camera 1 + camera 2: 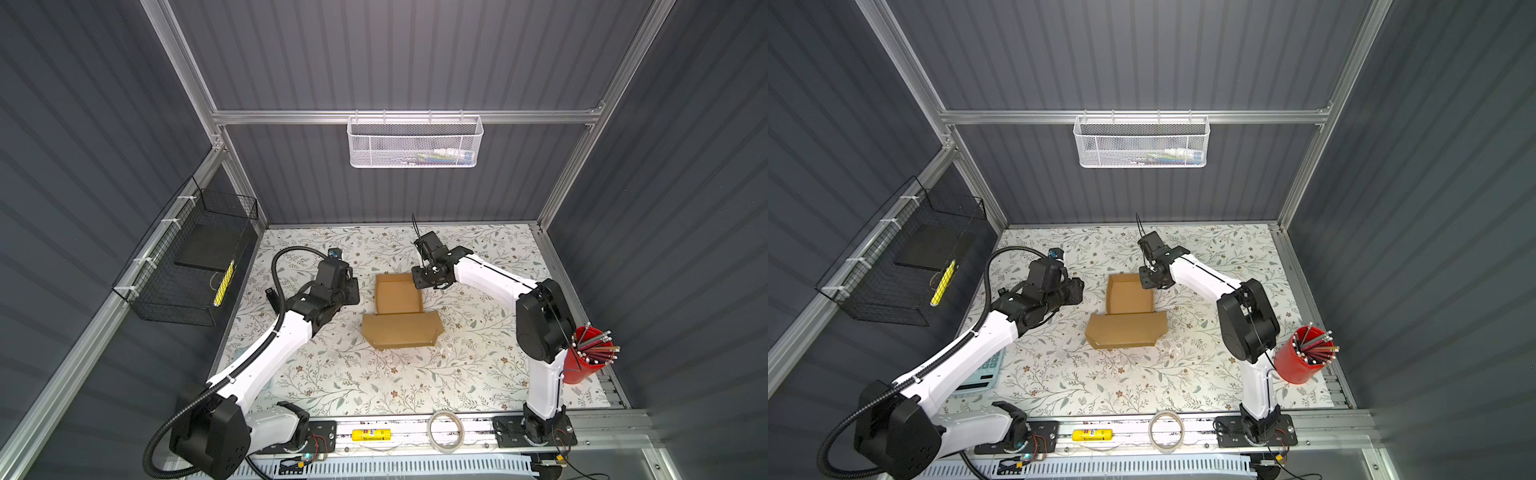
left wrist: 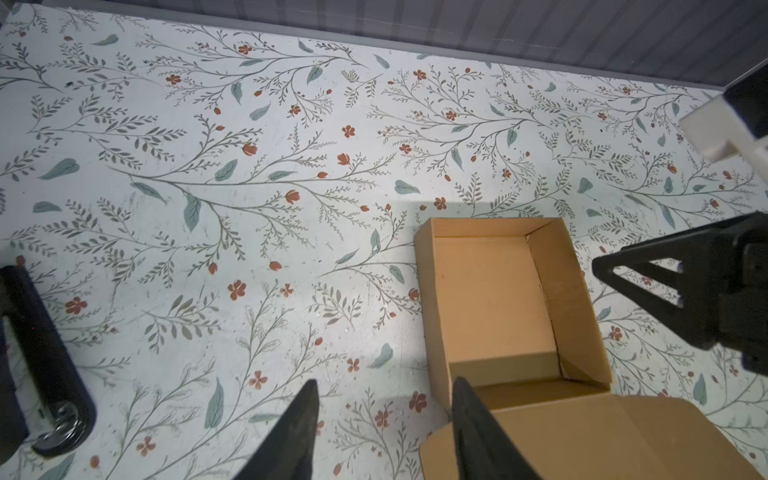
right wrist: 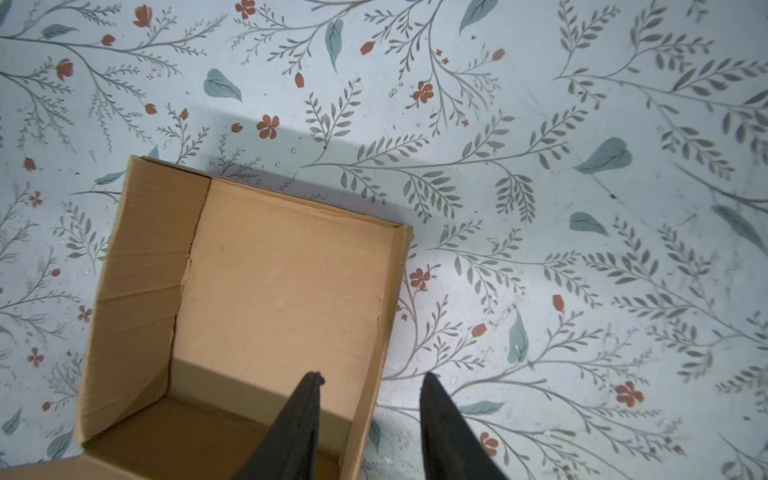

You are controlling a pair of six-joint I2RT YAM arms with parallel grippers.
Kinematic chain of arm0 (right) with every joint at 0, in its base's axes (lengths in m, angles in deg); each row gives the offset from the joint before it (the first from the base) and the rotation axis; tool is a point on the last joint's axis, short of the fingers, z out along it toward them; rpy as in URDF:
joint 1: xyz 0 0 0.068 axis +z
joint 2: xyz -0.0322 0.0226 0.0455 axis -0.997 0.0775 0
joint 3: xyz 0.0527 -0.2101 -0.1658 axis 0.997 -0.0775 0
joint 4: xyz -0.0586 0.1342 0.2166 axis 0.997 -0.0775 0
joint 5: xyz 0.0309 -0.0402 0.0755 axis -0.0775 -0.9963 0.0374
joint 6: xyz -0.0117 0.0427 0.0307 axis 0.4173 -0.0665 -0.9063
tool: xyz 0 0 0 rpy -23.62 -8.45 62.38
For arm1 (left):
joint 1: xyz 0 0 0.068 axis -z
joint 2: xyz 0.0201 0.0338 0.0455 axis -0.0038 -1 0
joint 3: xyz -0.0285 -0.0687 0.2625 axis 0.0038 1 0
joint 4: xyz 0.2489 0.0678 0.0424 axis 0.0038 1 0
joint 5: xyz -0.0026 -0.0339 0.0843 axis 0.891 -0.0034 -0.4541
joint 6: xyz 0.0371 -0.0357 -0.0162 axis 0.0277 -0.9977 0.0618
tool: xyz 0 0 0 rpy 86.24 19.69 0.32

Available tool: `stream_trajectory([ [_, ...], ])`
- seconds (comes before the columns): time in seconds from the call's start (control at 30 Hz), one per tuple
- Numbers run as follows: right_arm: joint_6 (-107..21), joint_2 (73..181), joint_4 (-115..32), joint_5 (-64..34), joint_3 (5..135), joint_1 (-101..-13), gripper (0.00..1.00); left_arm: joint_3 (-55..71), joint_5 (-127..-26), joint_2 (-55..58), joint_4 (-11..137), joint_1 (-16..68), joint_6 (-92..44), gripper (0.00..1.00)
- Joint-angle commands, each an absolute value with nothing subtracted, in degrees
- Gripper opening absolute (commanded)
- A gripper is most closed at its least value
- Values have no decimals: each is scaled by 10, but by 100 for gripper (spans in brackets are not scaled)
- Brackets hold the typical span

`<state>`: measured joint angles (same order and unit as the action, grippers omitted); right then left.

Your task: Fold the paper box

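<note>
Both your left hand [image 2: 384,382] and right hand [image 3: 372,374] are hanging parted by the paper box [image 1: 397,297] (lid open); the red cup [image 1: 579,368] is holding pencils [image 1: 598,348].

Grey ribbed walls [image 1: 415,62] enclose a floral-patterned tabletop [image 1: 353,382].

Cannot read the contents of the white mesh basket [image 1: 374,145], too small in both top views. Cannot see the whole paper box [image 3: 282,291] in the wrist views, with the lid flap cut by the edge.
</note>
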<state>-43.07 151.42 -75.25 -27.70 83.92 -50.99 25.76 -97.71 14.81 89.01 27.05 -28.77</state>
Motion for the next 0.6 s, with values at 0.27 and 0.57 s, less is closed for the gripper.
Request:
stream_trajectory([
  [0.27,-404,1431,-743,-290,783,-485,43,351,-958,272,1014,280,-353,47],
  [0.57,-405,1394,-741,-295,758,-470,43,434,-962,335,1033,322,-432,46],
])
